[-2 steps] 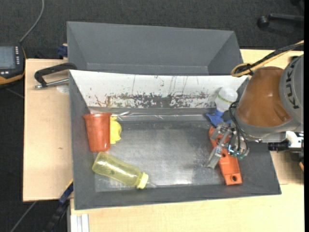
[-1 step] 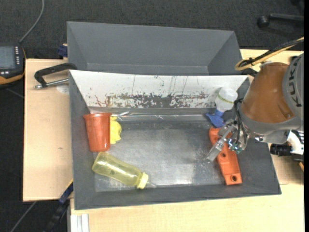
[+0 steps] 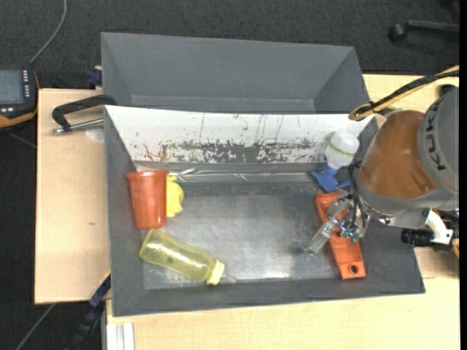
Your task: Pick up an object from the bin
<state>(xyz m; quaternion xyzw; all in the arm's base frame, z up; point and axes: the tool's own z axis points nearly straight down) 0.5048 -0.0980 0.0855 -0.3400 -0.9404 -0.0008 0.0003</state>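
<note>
Dark carpet (image 3: pixel 219 6) surrounds a pale wooden bench (image 3: pixel 69 195), seen from above and a little to one side. On the bench stands a grey metal bin (image 3: pixel 219 71) with tall sloping walls; its far inner wall is scuffed with brown marks, and its floor is bare shiny metal across the middle.

5 loose things lie in the bin, in 2 groups well apart. At the left, near the left wall, an orange cup (image 3: pixel 148 197) lies with its mouth toward the far wall. A yellow lump (image 3: pixel 174 197) touches the cup's right side, partly hidden behind it. Just in front of the cup, a clear yellowish bottle (image 3: pixel 179 258) lies on its side, its cap end pointing toward the near right.

At the right, the claw (image 3: pixel 315 243) angles down and leftward, its tip close to the bin floor. Whether it is spread or pressed together cannot be told. Just beside it, to the right, lies an orange piece (image 3: pixel 349 257) with a small hole at its near end, running along the right wall; nothing can be seen pinched in the claw. Behind that piece sits a white spray bottle with a blue spray head, in the far right corner. The arm (image 3: pixel 394 159), wrapped in an orange-brown cover, reaches in from the right.
</note>
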